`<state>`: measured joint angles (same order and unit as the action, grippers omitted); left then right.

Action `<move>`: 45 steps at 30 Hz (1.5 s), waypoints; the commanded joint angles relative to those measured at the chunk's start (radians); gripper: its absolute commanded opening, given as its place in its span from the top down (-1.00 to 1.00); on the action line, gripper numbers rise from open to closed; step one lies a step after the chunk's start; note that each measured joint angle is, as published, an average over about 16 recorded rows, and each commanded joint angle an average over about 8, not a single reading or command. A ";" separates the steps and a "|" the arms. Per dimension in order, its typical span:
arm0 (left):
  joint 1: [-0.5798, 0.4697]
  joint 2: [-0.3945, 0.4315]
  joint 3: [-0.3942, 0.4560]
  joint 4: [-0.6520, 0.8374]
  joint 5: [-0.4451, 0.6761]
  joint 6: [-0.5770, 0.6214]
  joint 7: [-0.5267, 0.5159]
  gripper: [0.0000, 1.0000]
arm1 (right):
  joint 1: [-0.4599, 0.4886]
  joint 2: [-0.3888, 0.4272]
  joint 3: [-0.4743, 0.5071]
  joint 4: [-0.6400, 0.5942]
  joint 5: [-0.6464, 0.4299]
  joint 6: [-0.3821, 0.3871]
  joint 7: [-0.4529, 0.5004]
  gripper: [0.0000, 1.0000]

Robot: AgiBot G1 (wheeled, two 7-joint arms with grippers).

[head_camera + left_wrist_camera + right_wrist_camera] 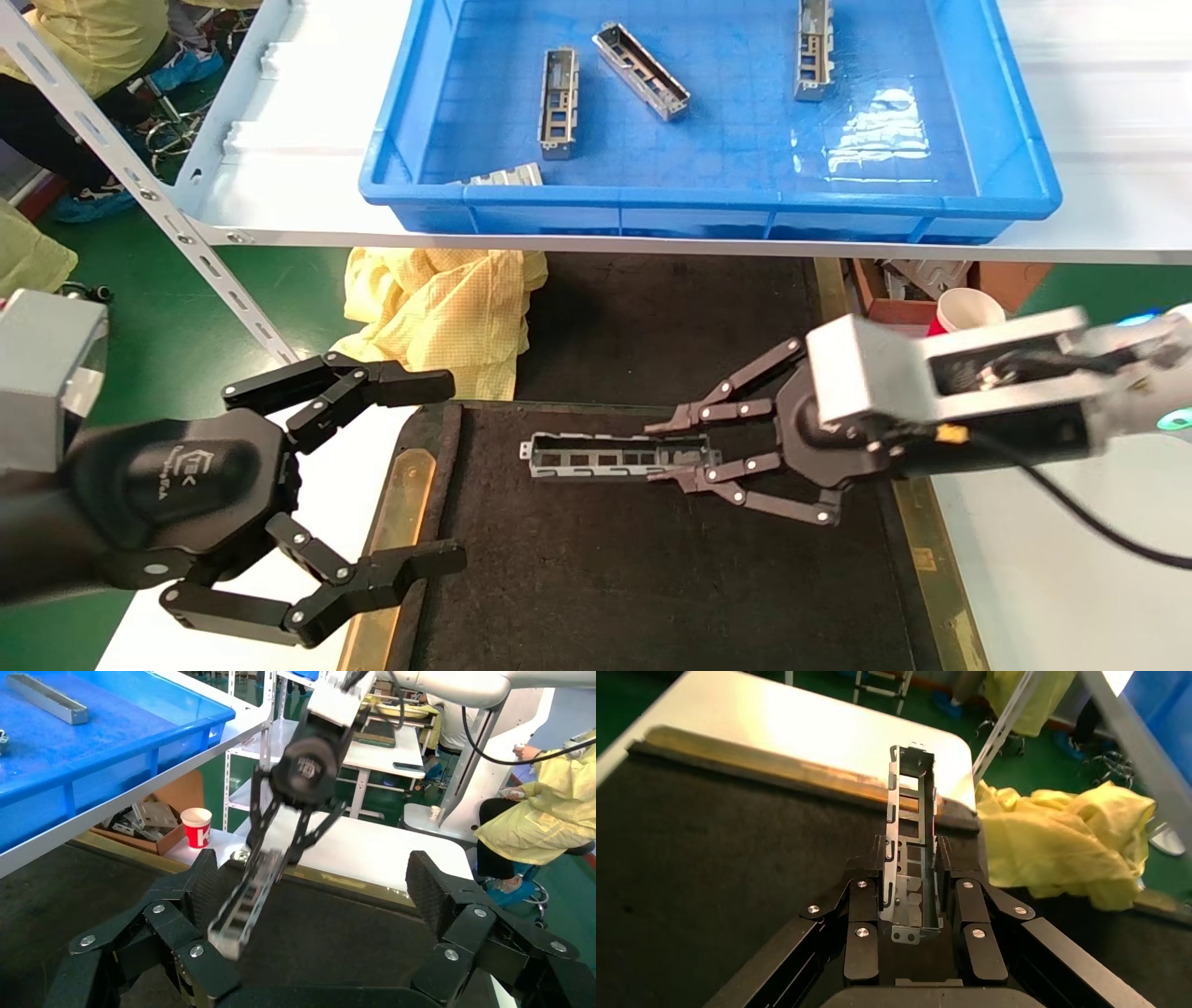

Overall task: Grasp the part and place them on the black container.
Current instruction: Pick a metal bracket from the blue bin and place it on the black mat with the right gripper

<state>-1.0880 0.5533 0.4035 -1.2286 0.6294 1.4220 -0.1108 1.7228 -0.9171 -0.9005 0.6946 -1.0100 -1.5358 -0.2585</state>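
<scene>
The right gripper [684,455] pinches one end of the part [615,457], whose long axis runs straight out from its fingertips over the black container [652,578]. The left gripper [438,475] hangs spread beside the container's edge, nearer the part's free end.

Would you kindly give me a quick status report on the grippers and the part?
Right gripper shut on the part, over the black container. Left gripper open, idle at the container's left edge. Nothing in the way.
</scene>
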 commanded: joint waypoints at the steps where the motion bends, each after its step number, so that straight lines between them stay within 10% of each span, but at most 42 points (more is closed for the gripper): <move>1: 0.000 0.000 0.000 0.000 0.000 0.000 0.000 -1.00 | -0.016 -0.020 -0.012 -0.019 -0.010 0.012 -0.031 1.00; 45: 0.000 0.000 0.000 0.000 0.000 0.000 0.000 -1.00 | -0.158 -0.420 -0.056 -0.422 -0.089 0.289 -0.361 1.00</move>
<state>-1.0880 0.5533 0.4035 -1.2286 0.6294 1.4220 -0.1108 1.5634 -1.3343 -0.9550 0.2751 -1.0958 -1.2453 -0.6147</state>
